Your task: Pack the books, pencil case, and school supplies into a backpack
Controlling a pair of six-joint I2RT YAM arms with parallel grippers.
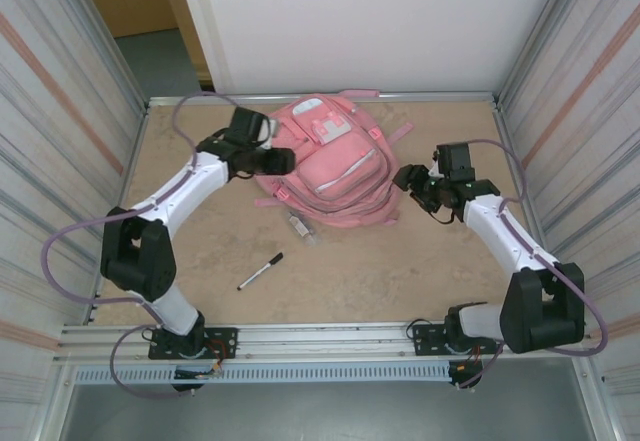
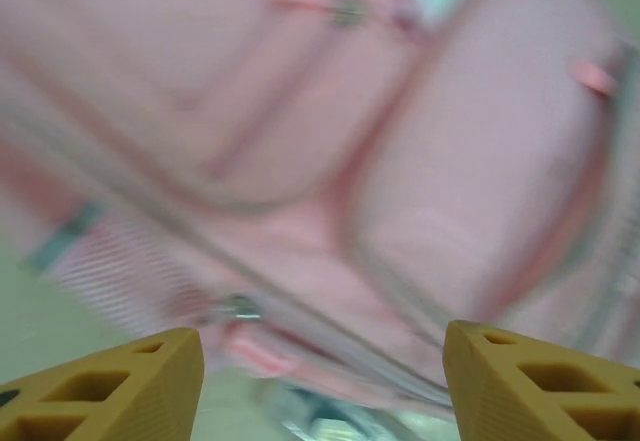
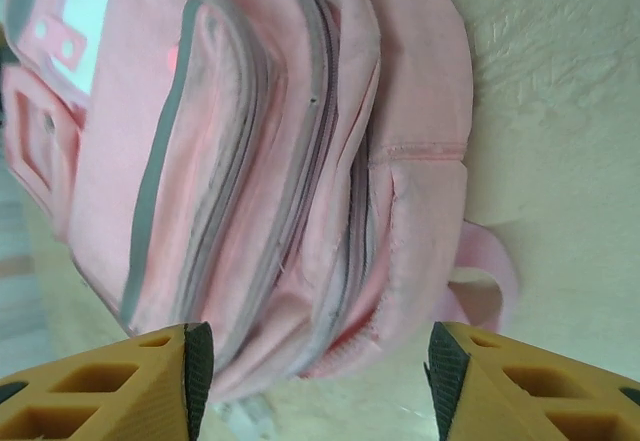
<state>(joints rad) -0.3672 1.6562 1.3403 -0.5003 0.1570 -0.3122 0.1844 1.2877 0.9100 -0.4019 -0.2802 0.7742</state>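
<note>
1. Both sets of my jaws are spread and hold nothing. In each wrist view the orange fingertips (image 2: 130,386) stand wide apart, with pink fabric and bare bench between them.
2. The backpack (image 1: 325,166) lies flat on the bench (image 1: 420,271), front pockets up and its top toward the far wall. My left jaws hang at its left edge and my right jaws just off its right side. I judge I am placed on both flanks so one arm can steady the fabric while the other works a zip.
3. The loose supplies wait outside the backpack. A black marker (image 1: 260,272) lies well apart from its near edge, toward my bases, and a small pale piece (image 1: 301,227) lies just beside that near edge.
4. The top view gives this layout and the loose items. The right wrist view adds sharp detail: the grey zip lines (image 3: 160,151) along the pockets, which look drawn shut, and a pink strap loop (image 3: 492,279) lying out on the bench.
5. The left wrist view is blurred, but it shows a metal zip pull (image 2: 238,308) on the backpack close above my fingertips, likely my nearest way in.
</note>
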